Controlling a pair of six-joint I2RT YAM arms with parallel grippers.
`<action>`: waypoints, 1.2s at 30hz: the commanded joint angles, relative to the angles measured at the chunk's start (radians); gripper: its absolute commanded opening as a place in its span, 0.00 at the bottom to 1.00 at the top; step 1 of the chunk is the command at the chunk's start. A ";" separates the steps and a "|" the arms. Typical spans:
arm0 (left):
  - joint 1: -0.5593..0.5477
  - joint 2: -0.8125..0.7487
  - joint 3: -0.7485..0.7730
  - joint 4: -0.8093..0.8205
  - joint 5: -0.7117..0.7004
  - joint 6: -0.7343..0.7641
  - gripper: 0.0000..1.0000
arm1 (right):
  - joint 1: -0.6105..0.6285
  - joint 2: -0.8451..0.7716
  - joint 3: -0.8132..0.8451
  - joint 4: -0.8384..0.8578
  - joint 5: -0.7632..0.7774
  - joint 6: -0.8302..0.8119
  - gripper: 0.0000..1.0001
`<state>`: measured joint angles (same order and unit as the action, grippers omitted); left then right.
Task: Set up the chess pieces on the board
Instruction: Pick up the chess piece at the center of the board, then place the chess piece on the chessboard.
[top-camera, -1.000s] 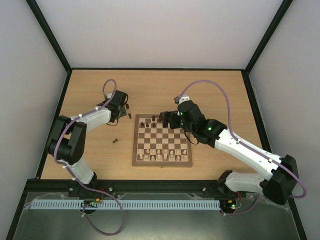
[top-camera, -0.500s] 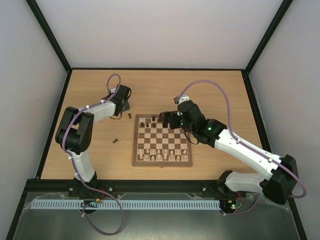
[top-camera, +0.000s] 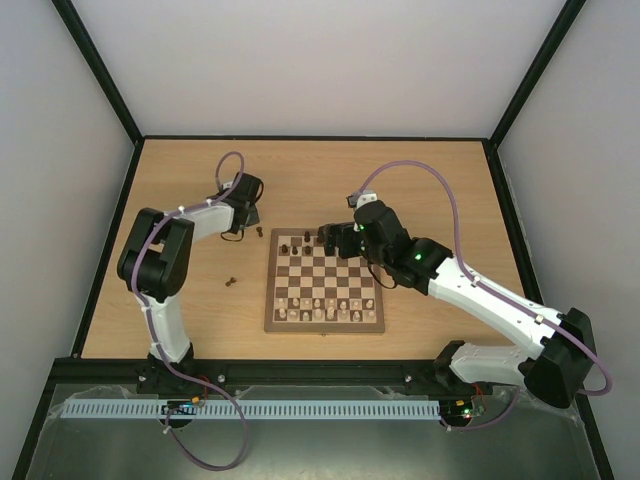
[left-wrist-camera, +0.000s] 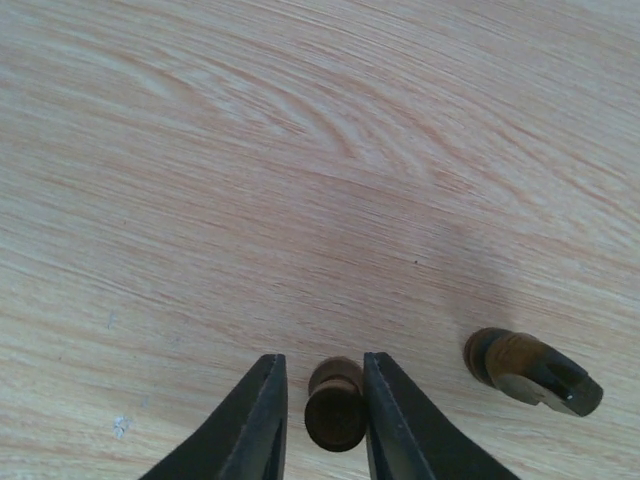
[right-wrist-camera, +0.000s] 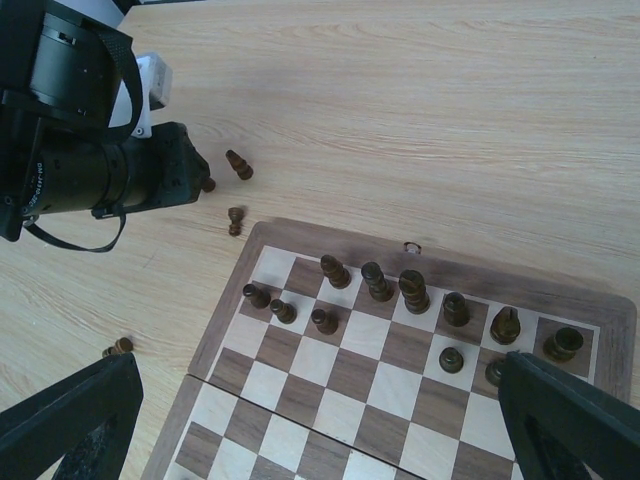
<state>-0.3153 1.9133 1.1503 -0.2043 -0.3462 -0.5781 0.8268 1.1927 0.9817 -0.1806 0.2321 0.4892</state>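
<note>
Left wrist view puts me at the pick-up step. The left jaws stand narrow on either side of a dark piece (left-wrist-camera: 335, 405) at the bottom centre of the frame. One finger (left-wrist-camera: 400, 435) touches it, while a sliver of table (left-wrist-camera: 300, 150) shows at the other, so I cannot tell whether the grip is firm. A second dark piece (left-wrist-camera: 530, 365) stands upright just to the right, apart from the jaws.

In the top view this spot is up and left of the board (top-camera: 324, 326), which sits mid-frame. Another stray piece (top-camera: 231, 281) lies off the board's left side. The right jaws are spread wide and empty above the board's upper right. Their fingers (right-wrist-camera: 70, 415) sit at the bottom corners of the right wrist view.

My judgement is that the next move needs a sure clamp and a straight lift before any sideways travel. The standing neighbour is near enough to be knocked.

Seen from the right wrist, the dark men (right-wrist-camera: 412, 290) crowd the board's upper rows, but the upper-left corner squares look free. I would come in over the left border there and descend vertically. The right arm (top-camera: 440, 270) covers the opposite side, so that route stays open. The pale pieces (top-camera: 325, 308) along the lower row are well clear. The table's black rail (top-camera: 300, 138) is well away from the lift.
</note>
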 joint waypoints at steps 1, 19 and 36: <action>0.010 0.015 0.027 0.005 -0.006 0.010 0.21 | 0.004 0.007 -0.003 -0.003 -0.002 -0.009 0.98; -0.168 -0.275 -0.029 -0.160 0.113 0.049 0.12 | 0.005 0.000 -0.004 -0.001 -0.004 -0.008 0.98; -0.346 -0.217 0.031 -0.209 0.120 0.044 0.14 | 0.003 -0.004 -0.003 -0.006 0.006 -0.009 0.99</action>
<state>-0.6460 1.6672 1.1454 -0.3893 -0.2169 -0.5415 0.8268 1.1931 0.9817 -0.1806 0.2249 0.4892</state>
